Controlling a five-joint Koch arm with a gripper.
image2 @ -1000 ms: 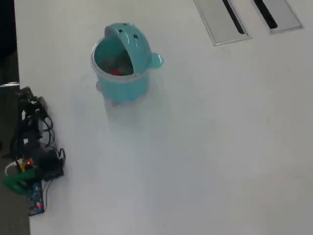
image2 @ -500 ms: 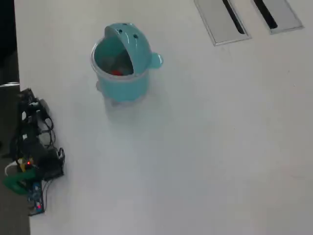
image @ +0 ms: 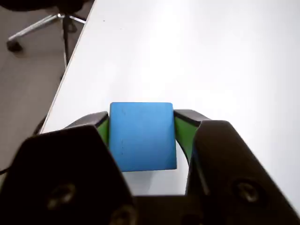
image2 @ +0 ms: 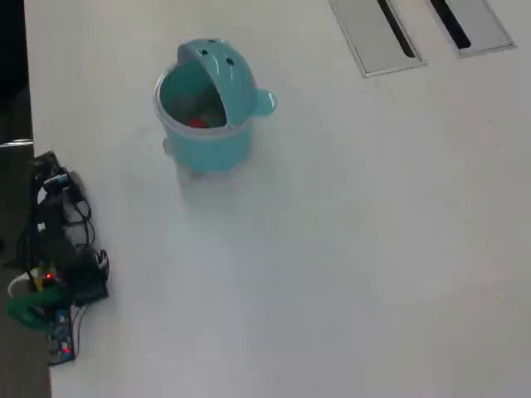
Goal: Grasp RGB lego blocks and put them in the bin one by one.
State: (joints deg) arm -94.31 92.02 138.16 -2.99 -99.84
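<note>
In the wrist view a blue cube [image: 143,136] sits squarely between the green pads [image: 182,133] of my gripper [image: 142,117], which is shut on it just above the white table. The teal bin [image2: 207,145] stands at the upper left of the overhead view, its domed lid tipped back, and a red block [image2: 197,123] lies inside it. In that view my arm [image2: 54,240] is folded at the table's left edge, well below and left of the bin. The gripper itself is hard to make out there.
Two grey cable hatches [image2: 386,33] [image2: 465,21] are set into the table at the upper right. The table's left edge [image: 70,65] runs close beside the gripper, with floor and an office chair base [image: 47,23] beyond it. A circuit board and wires [image2: 58,336] sit by the arm's base.
The arm's upper part at the table's left edge has shifted slightly. The bin and the red block inside it have not moved.
</note>
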